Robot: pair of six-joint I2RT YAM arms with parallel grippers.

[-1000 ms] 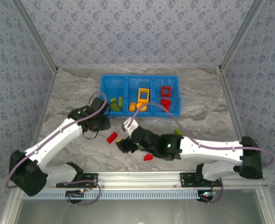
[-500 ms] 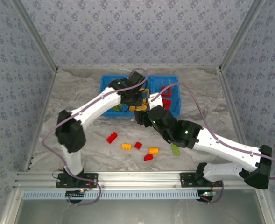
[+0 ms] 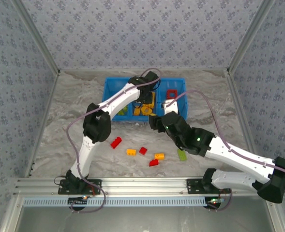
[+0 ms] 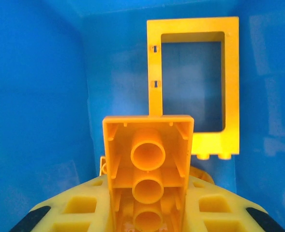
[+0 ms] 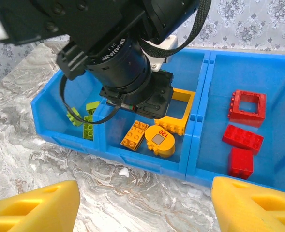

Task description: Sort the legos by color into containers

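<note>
A second ago my left arm was low at the left of the worktop (image 3: 74, 111), and my right arm was bent over the loose bricks. Now the left arm has stretched out over the blue bin (image 5: 147, 164), and my left gripper (image 4: 147, 212) hangs inside the middle compartment (image 4: 118, 72). It is closed on a yellow-orange brick (image 4: 148, 159), held with its hollow underside toward the wrist camera. Below it lies a yellow frame (image 4: 195, 87) on the bin floor, so I judge this is the correct compartment for the colour. The brick is still above the floor and not yet released.

My right gripper (image 5: 144, 212) has also come away from the loose bricks. It now stands just in front of the bin, with the fingers wide apart and nothing between them.

For the task this means one more brick is almost sorted. Green bricks (image 5: 86, 118) lie in the left compartment and red bricks (image 5: 244, 137) in the right one. On the worktop six pieces wait: a red brick (image 3: 115, 142), an orange brick (image 3: 131, 152), a second red one (image 3: 142, 150), a second orange one (image 3: 159, 156), a third red one (image 3: 153, 163) and a green brick (image 3: 182, 154).
</note>
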